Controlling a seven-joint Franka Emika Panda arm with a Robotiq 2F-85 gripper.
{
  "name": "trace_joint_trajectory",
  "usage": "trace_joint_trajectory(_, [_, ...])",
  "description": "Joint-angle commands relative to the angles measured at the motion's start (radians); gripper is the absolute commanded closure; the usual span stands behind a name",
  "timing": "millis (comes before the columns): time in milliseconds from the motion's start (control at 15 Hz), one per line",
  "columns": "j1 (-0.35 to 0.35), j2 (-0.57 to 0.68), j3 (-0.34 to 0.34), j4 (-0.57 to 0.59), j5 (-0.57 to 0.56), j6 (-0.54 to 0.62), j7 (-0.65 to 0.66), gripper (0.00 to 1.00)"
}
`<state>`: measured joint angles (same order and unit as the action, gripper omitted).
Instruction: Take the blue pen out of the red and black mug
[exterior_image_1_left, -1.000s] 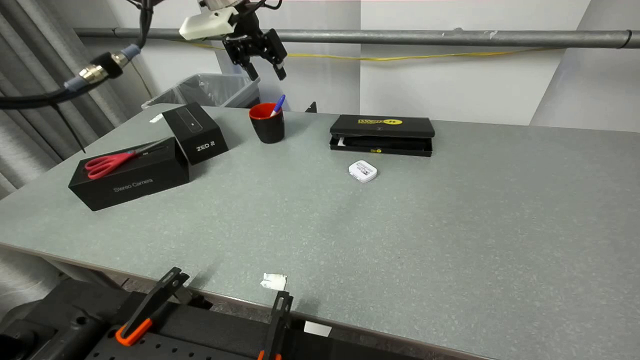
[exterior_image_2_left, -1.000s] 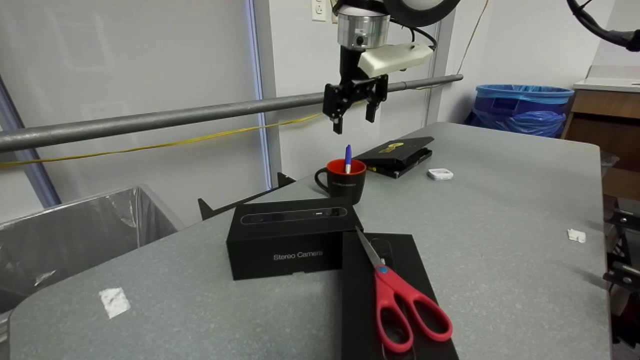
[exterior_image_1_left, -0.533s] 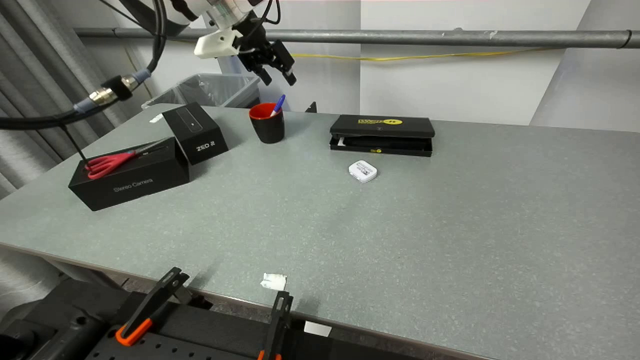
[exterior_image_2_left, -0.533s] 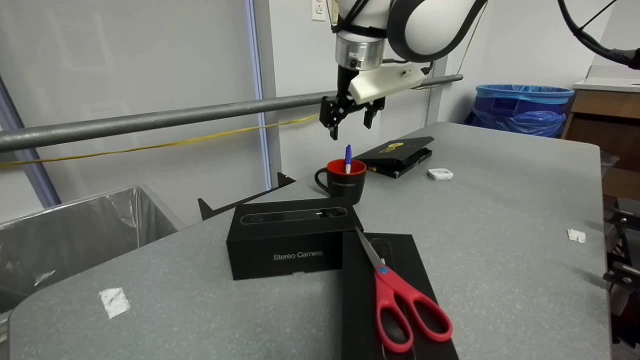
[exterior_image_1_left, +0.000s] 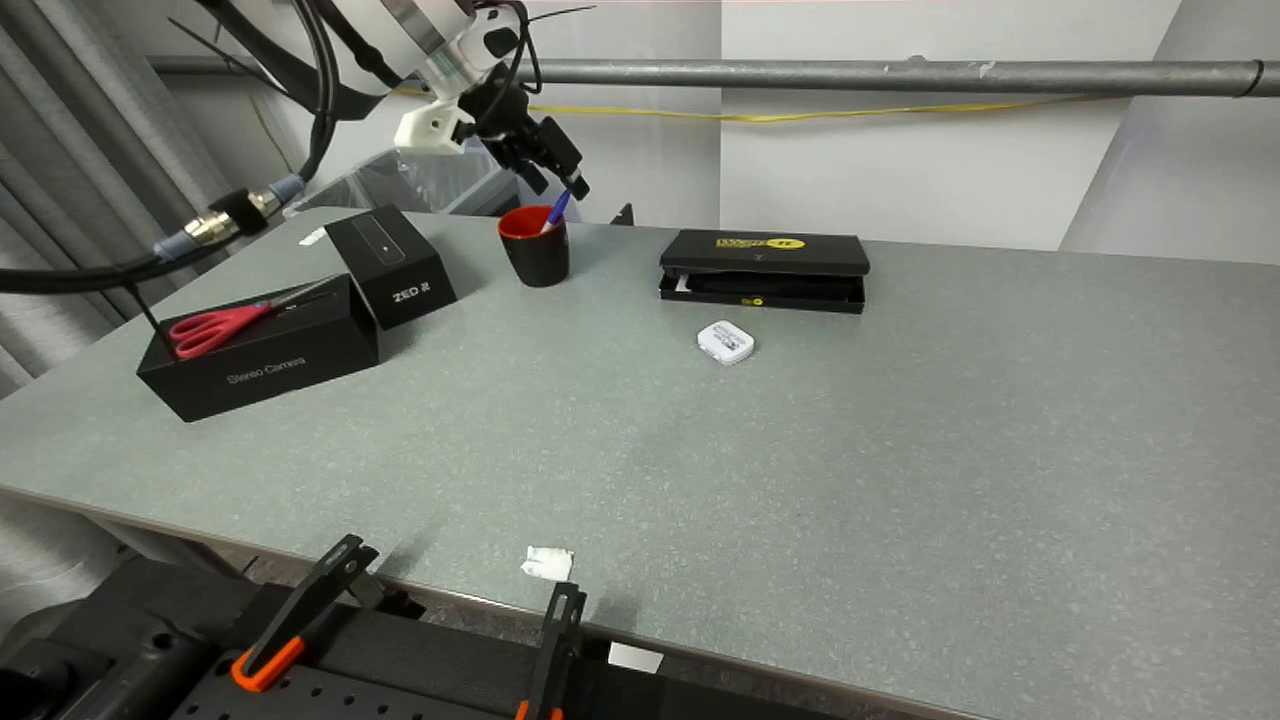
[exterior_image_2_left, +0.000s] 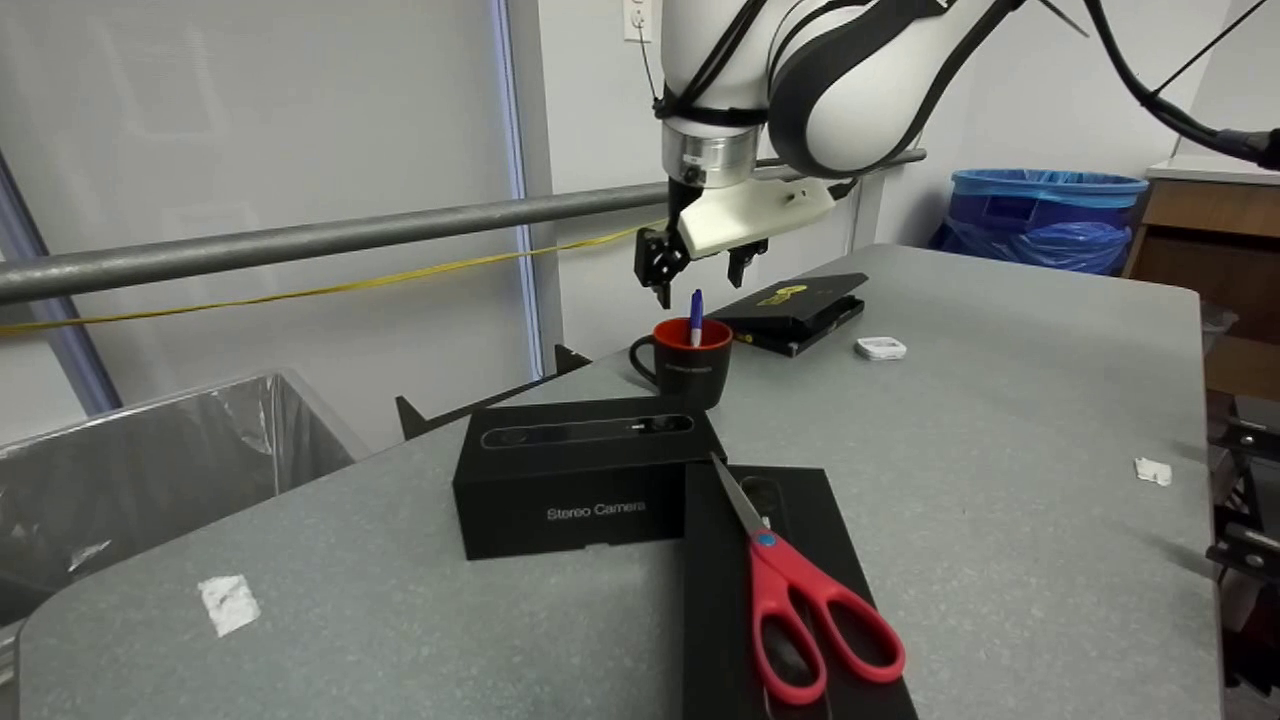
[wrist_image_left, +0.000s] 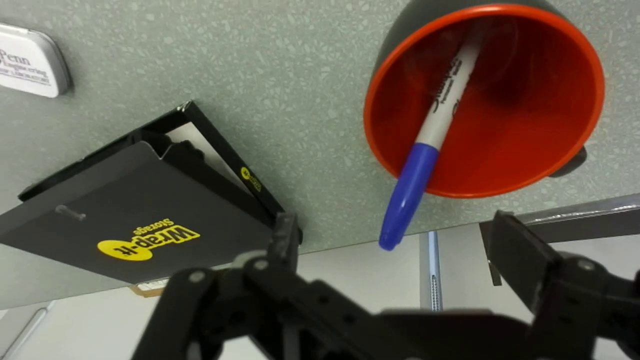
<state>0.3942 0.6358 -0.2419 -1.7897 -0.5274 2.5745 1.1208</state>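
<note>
The mug stands upright on the table near its far edge, black outside and red inside; it also shows in an exterior view and the wrist view. The blue pen leans inside it, white barrel down, blue cap sticking out over the rim. The pen also shows in both exterior views. My gripper is open and empty just above the mug. In the wrist view the gripper's fingers are wide apart, with the cap tip between them in the picture; no contact shows.
Black camera boxes stand near the mug, with red scissors on top. A black Wrap-It box and a small white case lie on the mug's other side. A pipe runs along the wall; a lined bin stands beyond the edge.
My gripper has come down toward the mug and the pen cap, staying open. The arm has moved further into view. The mug, pen and other objects have not moved.
</note>
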Motion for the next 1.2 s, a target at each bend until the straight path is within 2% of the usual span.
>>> trace_joint_trajectory(0, [0.037, 0.022, -0.040, 0.017, -0.050, 0.026, 0.098, 0.00])
trace_joint_trajectory(67, [0.038, 0.026, -0.042, 0.019, -0.056, 0.030, 0.116, 0.25])
trace_joint_trajectory(200, [0.031, 0.031, -0.035, 0.024, -0.050, 0.026, 0.134, 0.35])
trace_joint_trajectory(600, [0.021, 0.033, -0.027, 0.030, -0.042, 0.027, 0.166, 0.86])
trace_joint_trajectory(733, [0.020, 0.028, -0.026, 0.029, -0.041, 0.029, 0.173, 0.99])
trace_joint_trajectory(933, [0.026, 0.006, -0.034, 0.023, -0.053, 0.046, 0.200, 0.97])
trace_joint_trajectory(1133, [0.037, -0.066, -0.045, -0.029, -0.070, 0.095, 0.212, 0.98])
